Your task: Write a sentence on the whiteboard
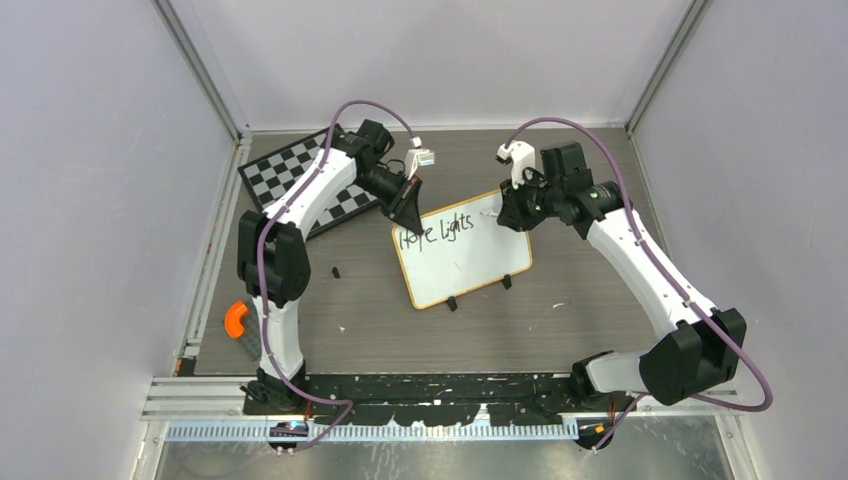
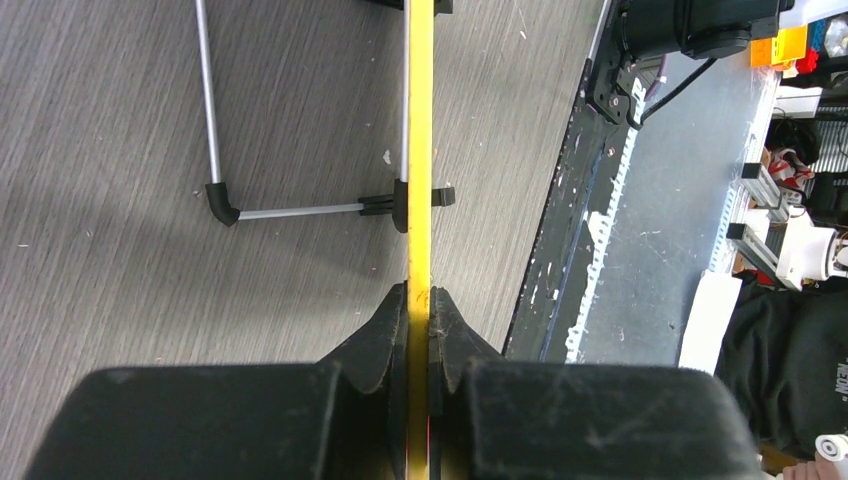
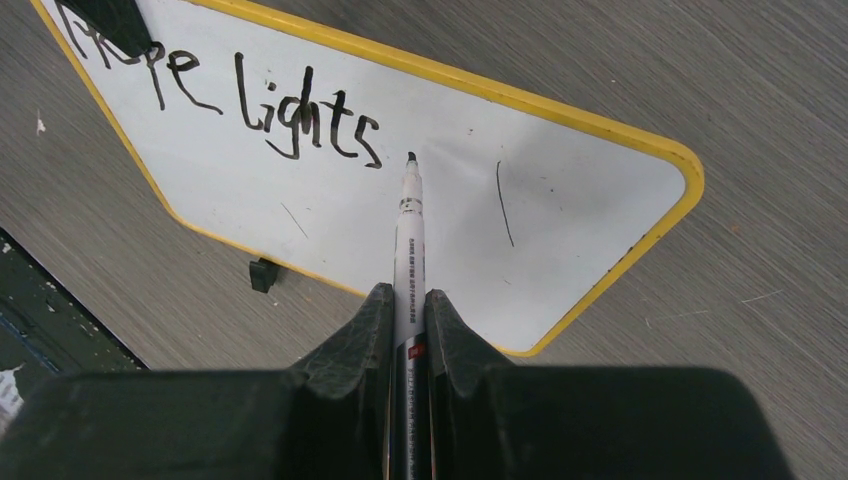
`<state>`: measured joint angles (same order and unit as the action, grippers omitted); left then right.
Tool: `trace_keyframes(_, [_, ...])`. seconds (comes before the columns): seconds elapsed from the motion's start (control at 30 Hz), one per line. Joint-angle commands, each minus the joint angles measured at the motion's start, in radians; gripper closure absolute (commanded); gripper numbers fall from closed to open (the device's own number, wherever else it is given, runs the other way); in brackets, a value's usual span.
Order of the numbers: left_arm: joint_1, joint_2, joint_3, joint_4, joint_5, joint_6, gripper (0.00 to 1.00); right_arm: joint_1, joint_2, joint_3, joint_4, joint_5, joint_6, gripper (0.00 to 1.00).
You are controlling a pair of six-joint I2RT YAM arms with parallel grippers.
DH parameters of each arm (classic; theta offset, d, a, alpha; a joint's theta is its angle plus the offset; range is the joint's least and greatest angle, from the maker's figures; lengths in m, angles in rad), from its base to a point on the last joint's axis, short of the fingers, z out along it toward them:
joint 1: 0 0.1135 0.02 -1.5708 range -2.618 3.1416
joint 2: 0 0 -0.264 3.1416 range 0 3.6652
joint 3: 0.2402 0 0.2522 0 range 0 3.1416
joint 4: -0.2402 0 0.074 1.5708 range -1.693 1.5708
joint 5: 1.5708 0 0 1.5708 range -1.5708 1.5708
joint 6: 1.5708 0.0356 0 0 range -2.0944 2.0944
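Observation:
The whiteboard lies tilted mid-table, white with a yellow rim, and reads "Hope Lights". My left gripper is shut on its far left corner; in the left wrist view the yellow rim runs edge-on between the jaws of that gripper. My right gripper is at the board's far right corner. In the right wrist view that gripper is shut on a white marker. The marker's black tip is over the board just right of the word "Lights". A thin stray stroke lies further right.
A black-and-white chessboard lies at the back left, under the left arm. An orange object sits at the table's left edge. A small black piece lies left of the whiteboard. Two black clip feet hold its near edge.

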<state>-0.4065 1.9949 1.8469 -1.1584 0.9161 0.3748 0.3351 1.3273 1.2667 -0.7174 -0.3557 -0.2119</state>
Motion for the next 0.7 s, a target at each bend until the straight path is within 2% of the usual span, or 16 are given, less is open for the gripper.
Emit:
trace_keyframes(0.0, [-0.005,0.008,0.038,-0.023,-0.005,0.012,1.0,0.015,0.005,0.0,0.047,0.029,-0.007,1.0])
trace_keyframes(0.67, [-0.005,0.006,0.032,-0.021,-0.011,0.009,1.0,0.033,0.05,-0.008,0.09,0.107,0.016,1.0])
